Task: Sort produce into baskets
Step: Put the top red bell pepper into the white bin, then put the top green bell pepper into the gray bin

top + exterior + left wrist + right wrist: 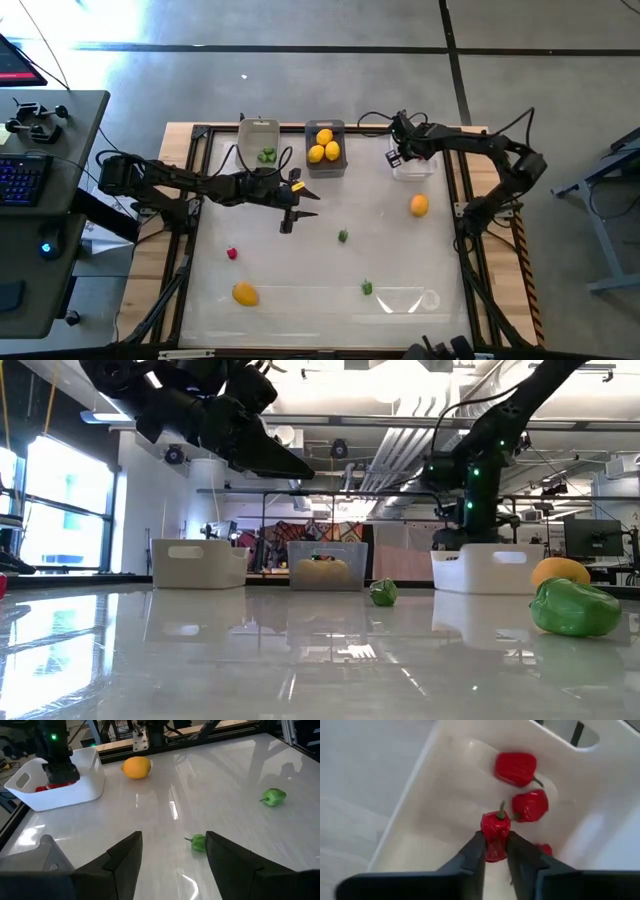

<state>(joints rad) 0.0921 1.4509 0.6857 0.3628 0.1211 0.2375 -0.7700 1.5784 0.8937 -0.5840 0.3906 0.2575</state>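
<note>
Three baskets stand along the far edge: a clear one (258,140) with green pieces, a dark grey one (326,150) with lemons, and a white one (413,165) with red peppers (516,768). My right gripper (495,845) hangs over the white basket, shut on a red pepper (495,827). My left gripper (292,208) hovers open above the table's middle, a small green pepper (198,842) lying ahead of its fingers. Loose on the table are an orange fruit (419,205), a red berry (232,253), a yellow-orange fruit (245,293) and another green pepper (367,288). My right gripper pinches the red pepper's body (494,851) between its two fingertips. The fingers slant down from above into the white basket. The pepper's green stem (501,810) points away from the fingers. The pepper hangs inside the basket's walls, above the other red peppers.
The right arm (490,150) reaches in from the table's right over the white basket's corner. In the low view a large green pepper (575,608) and the orange fruit (560,570) lie near the right. A wooden frame (185,200) borders the glossy white tabletop.
</note>
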